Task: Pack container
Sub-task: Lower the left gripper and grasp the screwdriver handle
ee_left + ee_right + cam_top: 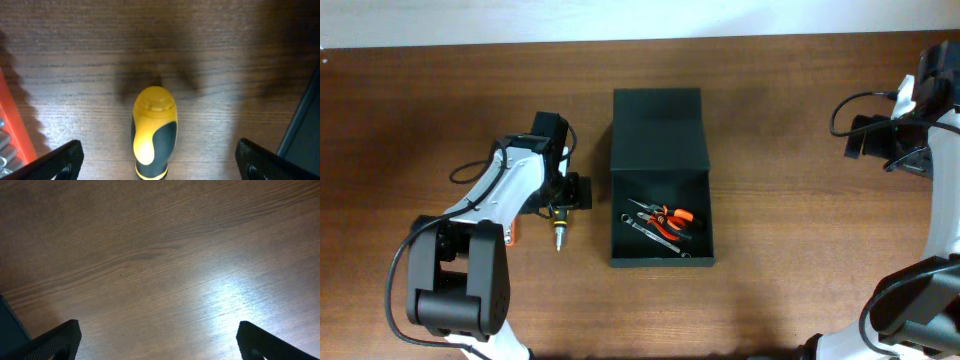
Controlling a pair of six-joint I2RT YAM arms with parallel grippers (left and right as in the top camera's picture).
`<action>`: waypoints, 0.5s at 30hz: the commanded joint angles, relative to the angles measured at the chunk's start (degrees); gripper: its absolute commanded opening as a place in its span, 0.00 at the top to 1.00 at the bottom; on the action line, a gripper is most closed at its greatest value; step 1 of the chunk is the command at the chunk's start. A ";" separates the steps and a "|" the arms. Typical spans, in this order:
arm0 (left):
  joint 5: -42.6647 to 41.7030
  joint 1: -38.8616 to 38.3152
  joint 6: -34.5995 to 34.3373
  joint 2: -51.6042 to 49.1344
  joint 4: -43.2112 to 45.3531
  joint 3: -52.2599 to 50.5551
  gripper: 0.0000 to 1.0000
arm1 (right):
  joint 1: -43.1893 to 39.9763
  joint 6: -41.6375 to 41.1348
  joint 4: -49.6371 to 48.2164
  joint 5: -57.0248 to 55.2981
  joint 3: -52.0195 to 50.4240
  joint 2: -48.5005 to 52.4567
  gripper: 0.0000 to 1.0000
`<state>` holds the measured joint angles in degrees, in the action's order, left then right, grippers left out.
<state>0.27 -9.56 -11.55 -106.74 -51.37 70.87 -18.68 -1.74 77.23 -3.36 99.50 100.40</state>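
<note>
Low in the left wrist view I saw the released left hand (pixel 160 156) flanking a yellow-black plastic screwdriver (pixel 154 125). Only overhead showed the whole dark matte rectangular container (pixel 657 130), centre-frame. Also released: the right hand (pixel 160 339).

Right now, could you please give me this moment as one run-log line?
left gripper: open, over screwdriver | right gripper: open, over table | container: open, pliers and wrench inside

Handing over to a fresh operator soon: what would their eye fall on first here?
The open dark container at mid-table, with orange-handled pliers and a wrench inside. Then the yellow-and-black screwdriver lying on the wood to its left, under the open left hand.
</note>
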 commanded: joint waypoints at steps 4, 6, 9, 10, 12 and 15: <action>-0.50 0.15 2.25 -0.42 0.63 -0.33 0.01 | -0.13 -0.48 -0.13 0.13 0.07 -0.37 0.01; -0.50 0.15 2.25 -0.42 0.61 -0.35 0.01 | -0.13 -0.48 -0.15 0.13 0.07 -0.37 0.01; -0.46 0.15 2.25 -0.42 0.68 -0.35 0.01 | -0.13 -0.48 -0.13 0.13 0.07 -0.37 0.01; -0.44 0.15 2.25 -0.42 0.87 -0.35 0.01 | -0.13 -0.48 -0.15 0.13 0.07 -0.37 0.01; -0.44 0.15 2.25 -0.63 1.70 -0.35 0.01 | -0.13 -0.48 -0.15 0.13 0.07 -0.37 0.01; -0.46 0.15 2.25 -1.14 1.92 -0.35 0.01 | -0.13 -0.48 -0.13 0.13 0.07 -0.37 0.01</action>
<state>0.23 -9.56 -10.24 -106.74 -49.69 70.85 -18.68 -1.69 77.23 -3.36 99.50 100.40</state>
